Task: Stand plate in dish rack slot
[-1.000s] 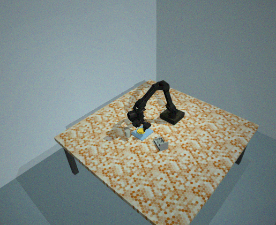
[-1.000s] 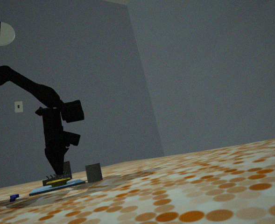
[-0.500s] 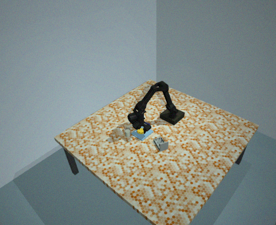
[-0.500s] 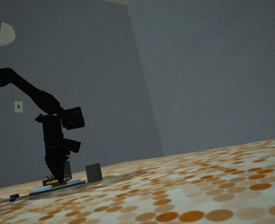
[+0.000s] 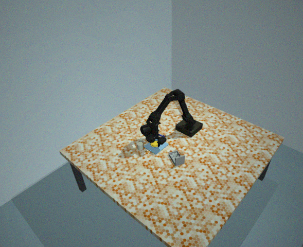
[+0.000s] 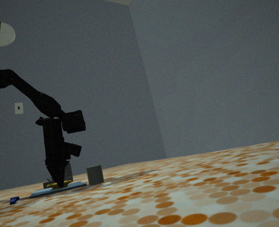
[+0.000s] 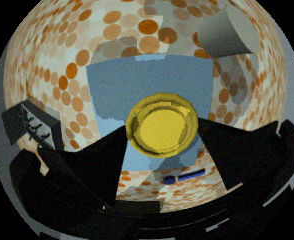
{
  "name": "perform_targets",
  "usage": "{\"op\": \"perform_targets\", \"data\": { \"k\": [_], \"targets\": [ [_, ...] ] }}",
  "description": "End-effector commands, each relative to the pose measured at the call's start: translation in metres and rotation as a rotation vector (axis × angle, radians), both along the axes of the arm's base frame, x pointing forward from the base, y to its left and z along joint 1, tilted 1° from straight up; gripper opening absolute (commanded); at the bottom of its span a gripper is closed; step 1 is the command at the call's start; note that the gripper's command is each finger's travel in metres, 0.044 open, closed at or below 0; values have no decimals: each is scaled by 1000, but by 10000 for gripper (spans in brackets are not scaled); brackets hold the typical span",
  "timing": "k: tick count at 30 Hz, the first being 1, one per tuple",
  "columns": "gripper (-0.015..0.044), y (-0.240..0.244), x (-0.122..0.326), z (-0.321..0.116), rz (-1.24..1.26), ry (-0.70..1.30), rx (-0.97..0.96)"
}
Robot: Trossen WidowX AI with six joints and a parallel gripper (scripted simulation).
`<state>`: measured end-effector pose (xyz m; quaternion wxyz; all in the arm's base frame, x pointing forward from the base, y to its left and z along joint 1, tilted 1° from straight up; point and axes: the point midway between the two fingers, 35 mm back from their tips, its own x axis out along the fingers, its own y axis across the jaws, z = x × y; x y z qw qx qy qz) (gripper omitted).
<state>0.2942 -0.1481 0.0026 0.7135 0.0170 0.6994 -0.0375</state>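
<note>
On the counter [image 5: 188, 170], the arm [image 5: 170, 106] arches from its base and points straight down over the blue mat [image 7: 114, 87]. Its gripper [image 7: 162, 160] is spread, fingers flanking the yellow plate [image 7: 162, 124], which lies flat on the mat, ungripped.
</note>
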Motion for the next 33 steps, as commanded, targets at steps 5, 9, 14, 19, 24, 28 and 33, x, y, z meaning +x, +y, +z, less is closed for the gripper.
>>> {"op": "perform_targets", "data": {
  "k": [5,9,14,19,24,28,33],
  "targets": [
    [303,1,-1,-1,-2,1,4],
    [198,-1,3,10,-2,0,4],
    [66,-3,7,34,-2,0,3],
    [0,-4,11,58,-2,-1,3],
    [0,-4,12,82,-2,-1,3],
    [0,-5,14,99,-2,-1,3],
    [0,-4,14,120,-2,-1,3]
  ]
}}
